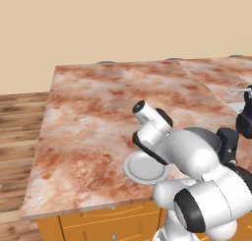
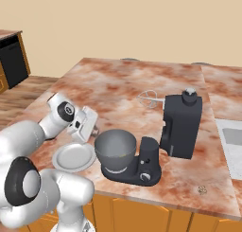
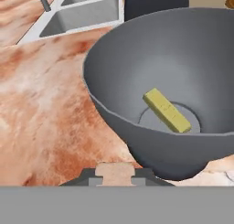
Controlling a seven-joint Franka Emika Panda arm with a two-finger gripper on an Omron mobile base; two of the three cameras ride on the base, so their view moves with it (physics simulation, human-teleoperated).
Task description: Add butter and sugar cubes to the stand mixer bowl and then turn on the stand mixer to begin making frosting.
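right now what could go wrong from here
The tool is holding a small pale block and sits close beside the bowl, so a swing could knock the rim. The butter is already in the bowl, but the mixer head is tilted up with the whisk out; switching on now would mix nothing. The plate lies right under the arm's path.

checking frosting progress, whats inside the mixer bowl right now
The hand view shows one butter strip lying on the flat bottom of the bowl, with no sugar cubes visible. The near wall hides the closest part of the bowl's floor.
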